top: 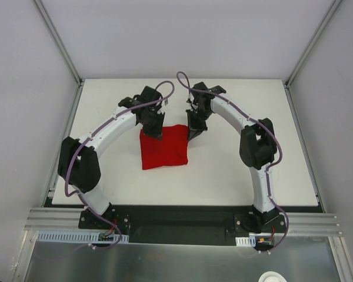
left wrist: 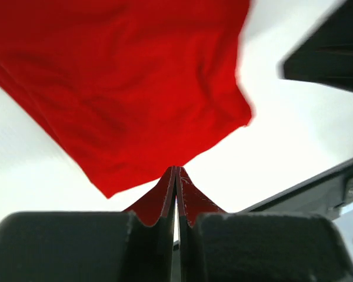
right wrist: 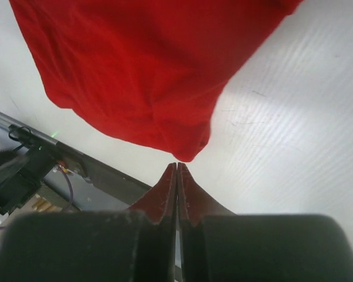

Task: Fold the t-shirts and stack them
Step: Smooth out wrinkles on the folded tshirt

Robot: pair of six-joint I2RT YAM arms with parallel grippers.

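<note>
The red t-shirt [top: 163, 148] lies folded into a rough square, flat on the white table [top: 241, 170]. My left gripper [top: 155, 134] is over the shirt. In the left wrist view its jaws [left wrist: 176, 170] are shut, and their tips meet the edge of the shirt [left wrist: 135, 88]; no cloth shows between them. My right gripper [top: 193, 134] is at the shirt's right edge. In the right wrist view its jaws [right wrist: 177, 166] are shut and empty, a small gap short of the near right corner of the shirt [right wrist: 141, 76].
Grey walls with metal posts enclose the table on three sides. A black base rail [top: 176, 218] runs along the near edge and shows in both wrist views [left wrist: 306, 188] [right wrist: 100, 170]. The right arm's dark body [left wrist: 329, 53] shows in the left wrist view.
</note>
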